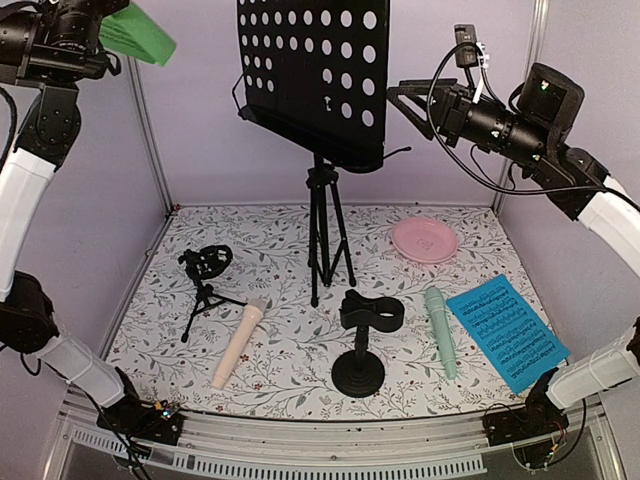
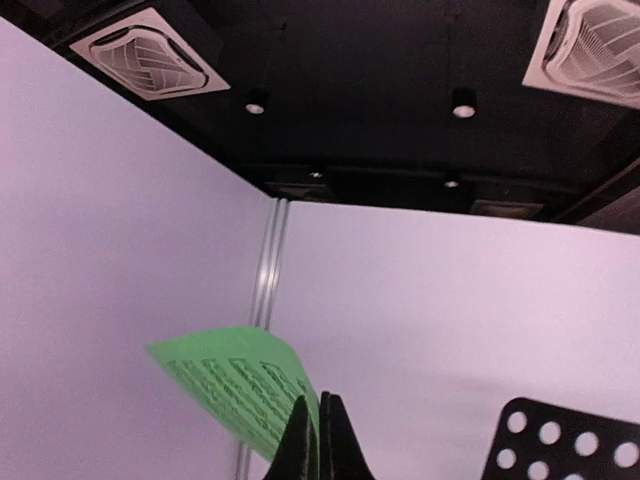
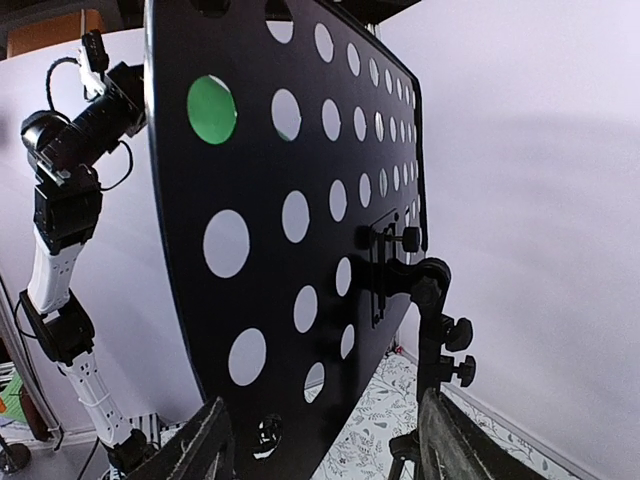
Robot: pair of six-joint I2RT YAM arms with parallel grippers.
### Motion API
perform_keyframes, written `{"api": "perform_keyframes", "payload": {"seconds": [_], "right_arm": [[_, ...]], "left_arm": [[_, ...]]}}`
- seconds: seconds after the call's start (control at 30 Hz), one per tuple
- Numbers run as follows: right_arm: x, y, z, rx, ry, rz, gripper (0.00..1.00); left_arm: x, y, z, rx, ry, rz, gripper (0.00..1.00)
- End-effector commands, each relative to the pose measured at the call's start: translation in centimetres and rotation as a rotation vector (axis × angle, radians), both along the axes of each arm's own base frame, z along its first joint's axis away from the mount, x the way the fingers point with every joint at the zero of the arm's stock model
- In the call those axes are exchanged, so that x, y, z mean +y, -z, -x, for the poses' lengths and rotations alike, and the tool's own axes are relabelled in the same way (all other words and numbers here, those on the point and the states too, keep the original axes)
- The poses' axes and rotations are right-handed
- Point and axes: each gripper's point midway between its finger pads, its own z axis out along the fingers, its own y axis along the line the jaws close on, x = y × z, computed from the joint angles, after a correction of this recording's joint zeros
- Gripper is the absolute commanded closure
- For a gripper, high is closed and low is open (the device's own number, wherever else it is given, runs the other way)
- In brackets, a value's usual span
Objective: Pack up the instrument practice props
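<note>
The black perforated music stand [image 1: 315, 75] stands on its tripod at the back middle. My left gripper [image 1: 108, 30] is raised at the top left, shut on the green sheet-music page [image 1: 138, 36]; the left wrist view shows the page [image 2: 235, 385] pinched between the closed fingers [image 2: 300, 440]. My right gripper [image 1: 405, 100] is open, high beside the stand's right edge; the right wrist view shows the stand's back [image 3: 290, 230] close between the spread fingers [image 3: 200, 445]. The blue page [image 1: 505, 330], mint microphone [image 1: 441, 330], beige microphone [image 1: 238, 343] and two black mic holders [image 1: 365, 340] [image 1: 205, 280] lie on the floral mat.
A round pink plate [image 1: 425, 240] sits at the back right of the mat. White walls enclose the cell on three sides, with a metal rail [image 1: 330, 450] at the near edge.
</note>
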Motion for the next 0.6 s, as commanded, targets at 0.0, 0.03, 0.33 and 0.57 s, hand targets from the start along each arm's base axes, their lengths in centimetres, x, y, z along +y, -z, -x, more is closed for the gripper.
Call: {"api": "perform_keyframes", "payload": {"seconds": [0.0,0.03,0.33,0.57], "right_arm": [[-1.2,-1.3,0.9,-0.043,0.031,-0.04,0.35],[-1.2,-1.1,0.9,-0.037,0.034,-0.038,0.35],[-1.5,0.2,0.4,0.052,0.053,-0.037,0.35],[-1.8,1.2,0.5,0.11,0.057,-0.027,0.35]], "left_arm": [[4.1,7.8,-3.4,0.385,-0.382,-0.125,1.0],[5.1,9.3,-3.8,0.444,-0.424,-0.131,1.0],[9.6,24.5,-9.8,0.919,-0.548,-0.211,1.0],[12.7,45.5,-13.0,1.433,-0.183,0.104,1.0]]}}
